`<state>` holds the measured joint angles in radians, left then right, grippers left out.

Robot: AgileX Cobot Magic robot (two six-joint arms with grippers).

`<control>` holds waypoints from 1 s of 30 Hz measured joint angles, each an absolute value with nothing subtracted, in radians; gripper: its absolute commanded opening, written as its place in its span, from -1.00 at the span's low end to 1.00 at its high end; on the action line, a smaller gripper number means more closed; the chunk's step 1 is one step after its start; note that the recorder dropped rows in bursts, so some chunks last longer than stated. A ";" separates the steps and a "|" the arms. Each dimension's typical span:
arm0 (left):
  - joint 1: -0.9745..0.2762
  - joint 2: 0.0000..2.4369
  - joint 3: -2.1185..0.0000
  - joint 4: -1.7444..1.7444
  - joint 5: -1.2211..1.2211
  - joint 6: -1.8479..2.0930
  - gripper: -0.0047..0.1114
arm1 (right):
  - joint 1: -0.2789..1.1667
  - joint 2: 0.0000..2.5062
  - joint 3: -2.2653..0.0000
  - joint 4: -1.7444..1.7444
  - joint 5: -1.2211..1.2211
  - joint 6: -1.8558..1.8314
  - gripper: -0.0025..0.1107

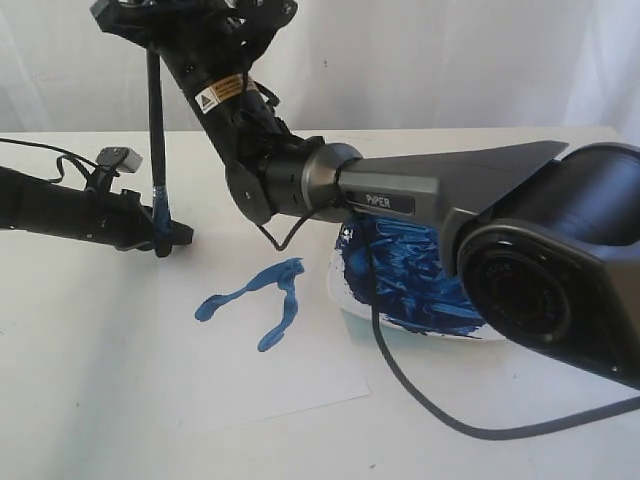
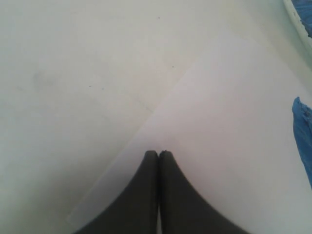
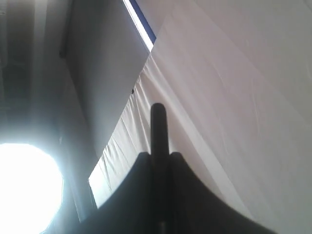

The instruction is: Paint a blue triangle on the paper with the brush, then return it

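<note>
The brush [image 1: 155,130] hangs upright from my right gripper [image 1: 150,35], which is shut on the top of its black handle [image 3: 158,126]. Its blue-stained tip [image 1: 160,215] points down beside my left gripper [image 1: 180,236]. I cannot tell whether the two touch. The left gripper [image 2: 159,153] is shut on nothing, low over the paper's [image 2: 219,146] edge. On the paper [image 1: 120,350] the blue triangle [image 1: 255,295] shows as two thick strokes joined in a fork, also seen as a blue streak [image 2: 303,131].
A white dish [image 1: 335,290] smeared with blue paint [image 1: 400,275] lies right of the paper, partly under my right arm [image 1: 450,190]. The arm's black cable [image 1: 400,385] loops over the table in front of the dish. White curtains hang behind.
</note>
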<state>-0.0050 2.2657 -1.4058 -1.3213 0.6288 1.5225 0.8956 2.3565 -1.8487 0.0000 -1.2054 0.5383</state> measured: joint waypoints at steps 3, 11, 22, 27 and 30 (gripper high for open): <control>-0.005 2.266 -1.406 -1.321 0.629 1.522 -0.92 | 0.890 2.370 -1.833 0.000 -1.207 0.580 -0.96; -0.005 2.266 -1.406 -1.321 0.629 1.522 -0.92 | 0.885 2.427 -1.828 0.033 -1.207 0.685 -0.96; -0.005 2.266 -1.406 -1.321 0.629 1.522 -0.92 | 0.860 2.437 -1.826 0.063 -1.207 0.706 -0.96; -0.005 2.266 -1.406 -1.321 0.629 1.522 -0.92 | 0.830 2.437 -1.826 0.096 -1.189 0.812 -0.96; -0.005 2.266 -1.406 -1.321 0.629 1.522 -0.92 | 0.803 2.437 -1.826 0.102 -1.132 0.913 -0.96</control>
<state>-0.0050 2.2657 -1.4058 -1.3213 0.6288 1.5225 0.8034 2.4366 -1.8257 0.1021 -1.1317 0.9132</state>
